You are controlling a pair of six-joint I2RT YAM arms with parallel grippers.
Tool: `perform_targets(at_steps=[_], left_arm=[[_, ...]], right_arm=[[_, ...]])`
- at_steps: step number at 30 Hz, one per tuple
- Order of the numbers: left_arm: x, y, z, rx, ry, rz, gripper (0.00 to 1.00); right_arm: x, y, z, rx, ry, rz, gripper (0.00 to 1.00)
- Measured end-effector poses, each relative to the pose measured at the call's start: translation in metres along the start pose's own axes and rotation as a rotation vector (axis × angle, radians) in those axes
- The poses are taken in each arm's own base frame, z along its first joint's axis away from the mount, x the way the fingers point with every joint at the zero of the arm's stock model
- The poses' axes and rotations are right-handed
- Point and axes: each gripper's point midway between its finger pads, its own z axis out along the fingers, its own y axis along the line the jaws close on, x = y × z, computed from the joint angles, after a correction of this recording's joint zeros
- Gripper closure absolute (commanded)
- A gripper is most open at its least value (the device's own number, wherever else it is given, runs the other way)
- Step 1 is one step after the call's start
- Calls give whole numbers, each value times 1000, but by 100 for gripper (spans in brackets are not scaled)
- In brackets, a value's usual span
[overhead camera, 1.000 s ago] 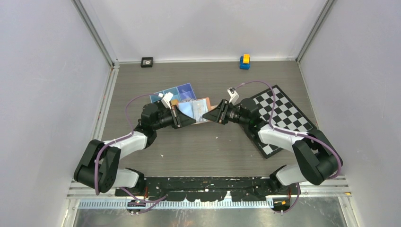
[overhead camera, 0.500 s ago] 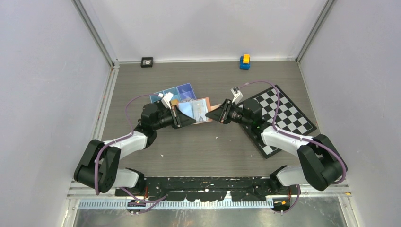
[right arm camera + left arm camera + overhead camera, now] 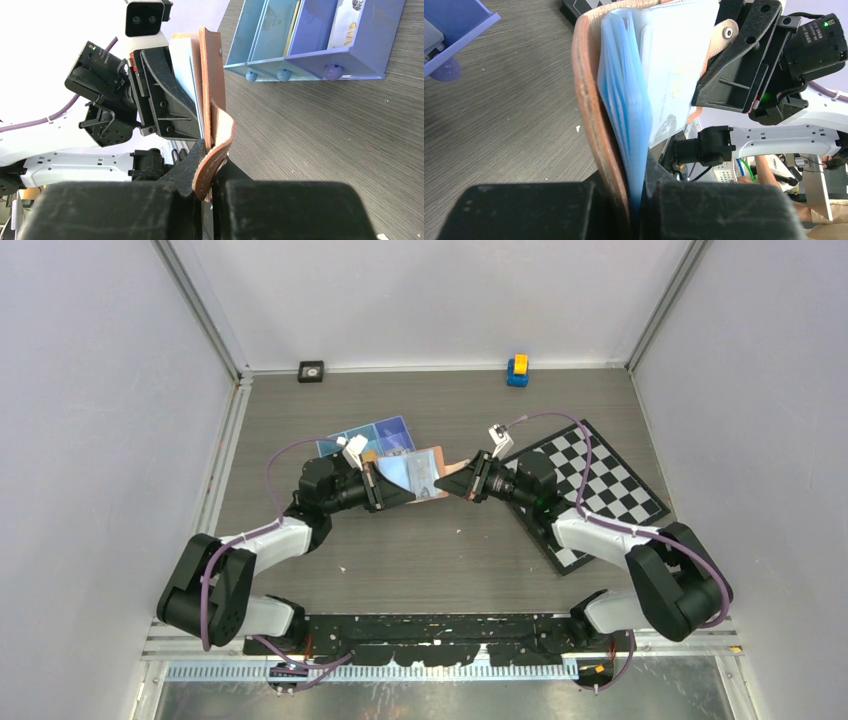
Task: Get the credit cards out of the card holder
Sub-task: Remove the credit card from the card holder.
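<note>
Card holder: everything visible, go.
The card holder is tan, leather-like, open and held edge-up, apparently off the table. The left gripper pinches its cover near the spine; the right gripper pinches the front sleeve's edge beside the snap strap, stud visible. Pale blue clear sleeves fan inside, a pale card in the front one.

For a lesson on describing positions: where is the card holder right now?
Top view, centre: the card holder is gripped between the left pincer and right pincer, beside the blue tray.
</note>
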Motion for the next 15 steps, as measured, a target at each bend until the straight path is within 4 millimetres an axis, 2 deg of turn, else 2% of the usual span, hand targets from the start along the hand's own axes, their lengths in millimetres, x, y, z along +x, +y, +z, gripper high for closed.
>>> perform_targets(at_steps=[15], left_arm=[[2,5,0,-12,10,-15,100]], right_arm=[[4,3,7,-67,23,33,97]])
